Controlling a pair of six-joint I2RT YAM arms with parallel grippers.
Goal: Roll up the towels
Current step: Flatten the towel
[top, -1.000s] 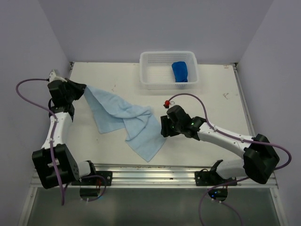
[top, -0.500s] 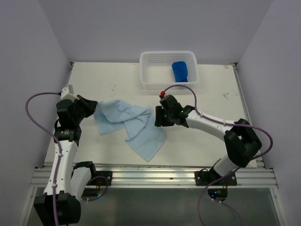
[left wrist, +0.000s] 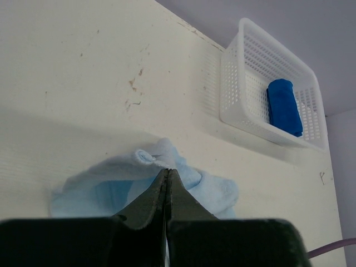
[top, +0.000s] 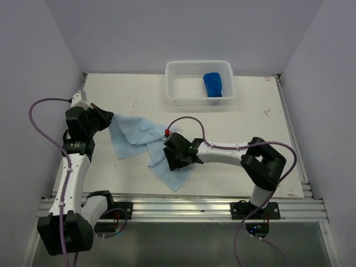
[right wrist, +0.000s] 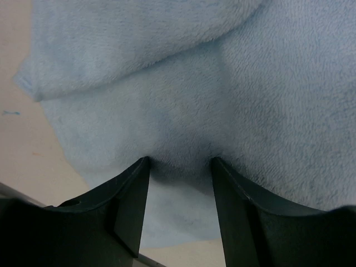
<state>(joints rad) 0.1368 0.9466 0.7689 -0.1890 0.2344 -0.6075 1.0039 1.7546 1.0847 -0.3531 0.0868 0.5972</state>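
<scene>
Since half a second ago the right gripper (top: 171, 161) has swung left, off the pale towel (top: 136, 133) edge and onto its middle. Its fingers stand apart, tips pressed into the cloth, gripping nothing. The left gripper (top: 108, 120) is closed, pinching that towel's far-left corner. The pale towel lies crumpled at centre-left of the table (top: 261, 144), and the dark towel (top: 213, 84) sits in the basket (top: 199, 63).

- A robotics lab cell: bare lilac walls (top: 33, 50) box in a scuffed white table (top: 128, 89).
- Aluminium mounting rail (top: 178, 203) along the near edge, purple cables (top: 31, 115) looping.
</scene>
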